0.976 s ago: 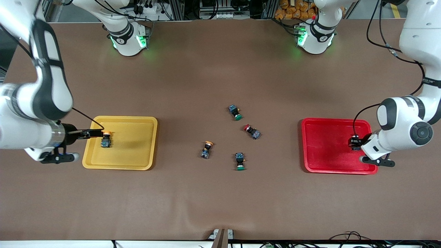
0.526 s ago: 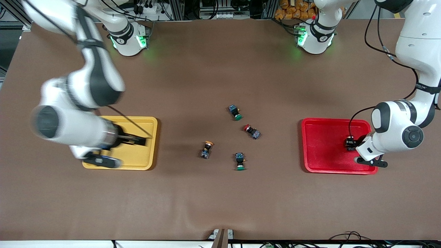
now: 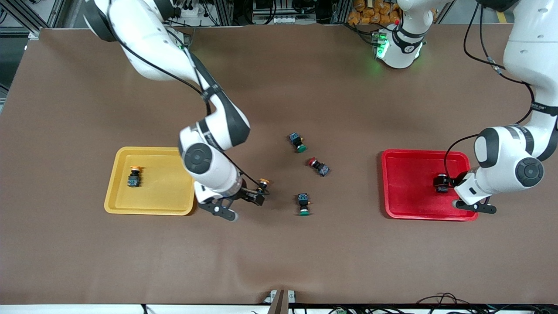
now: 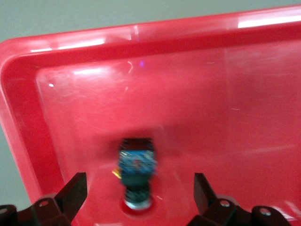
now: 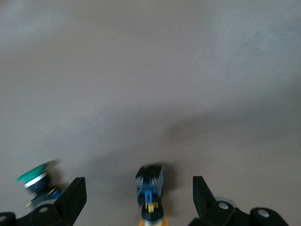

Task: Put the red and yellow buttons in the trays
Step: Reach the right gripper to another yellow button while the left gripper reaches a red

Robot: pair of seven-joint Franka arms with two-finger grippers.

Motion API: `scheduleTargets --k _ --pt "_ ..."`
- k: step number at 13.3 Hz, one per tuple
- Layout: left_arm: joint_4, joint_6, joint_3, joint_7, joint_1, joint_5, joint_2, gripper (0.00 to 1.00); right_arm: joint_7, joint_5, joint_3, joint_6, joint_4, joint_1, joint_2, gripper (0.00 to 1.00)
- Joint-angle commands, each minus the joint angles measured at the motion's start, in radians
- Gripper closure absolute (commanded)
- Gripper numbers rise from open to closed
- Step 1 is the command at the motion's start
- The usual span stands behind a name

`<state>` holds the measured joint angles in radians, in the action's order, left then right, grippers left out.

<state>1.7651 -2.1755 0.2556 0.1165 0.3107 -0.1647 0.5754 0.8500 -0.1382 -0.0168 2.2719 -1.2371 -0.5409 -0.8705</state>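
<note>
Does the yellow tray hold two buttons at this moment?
No, the yellow tray holds only one yellow button; the other yellow button lies on the table under the open right gripper.

Glossy plastic red tray (image 4: pixel 28 117) catches glare; the yellow tray (image 3: pixel 152 205) looks duller plastic. The brown surface (image 3: pixel 279 253) is matt, cloth-like, faintly wrinkled.
</note>
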Motion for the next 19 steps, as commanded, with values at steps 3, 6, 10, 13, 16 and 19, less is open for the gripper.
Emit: scheduleTargets --k 3,6,10,13,16,19 --pt "0.001 0.199 0.190 -0.355 -0.001 -0.007 -0.106 0.00 0.075 0.074 -0.012 0.041 0.058 -0.057 -0.099 0.00" --pt "-0.009 0.217 0.296 -0.659 -0.013 -0.007 -0.095 0.00 0.076 0.107 -0.011 0.032 0.050 -0.068 -0.111 0.00" --pt "-0.062 0.217 0.312 -1.045 -0.123 -0.003 -0.033 0.00 0.076 0.114 -0.011 0.031 0.045 -0.073 -0.111 0.71" --pt "-0.116 0.203 0.310 -1.257 -0.217 0.001 0.044 0.00 0.075 0.117 -0.011 -0.017 0.045 -0.070 -0.102 1.00" --pt "-0.156 0.162 0.307 -1.412 -0.294 -0.006 0.115 0.00 0.072 0.111 -0.014 -0.147 0.059 -0.050 -0.041 1.00" --pt "-0.154 0.105 0.303 -1.506 -0.337 -0.012 0.156 0.00 0.066 0.100 0.000 -0.323 0.108 0.018 0.042 1.00"
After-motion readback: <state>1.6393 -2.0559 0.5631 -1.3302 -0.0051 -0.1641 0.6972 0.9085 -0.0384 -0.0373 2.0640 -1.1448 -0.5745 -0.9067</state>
